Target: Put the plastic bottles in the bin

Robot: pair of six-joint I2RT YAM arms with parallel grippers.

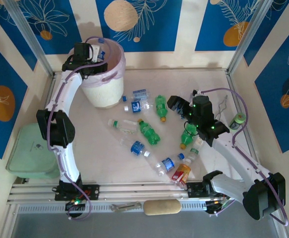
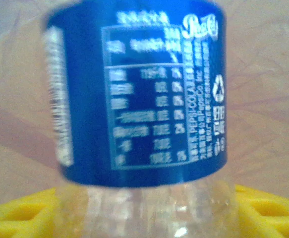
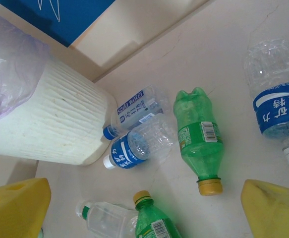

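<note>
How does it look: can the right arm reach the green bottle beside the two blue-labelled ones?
Probably yes: the right gripper stands open just short of the green bottle, which lies uncovered.

left arm over bin | bottles strewn across table

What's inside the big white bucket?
A pinkish bag lines the bucket. Above its opening, a blue-label bottle sits between the fingers of the left claw. The claw and arm cover the bottom, so I can't tell if bottles lie inside.
</note>
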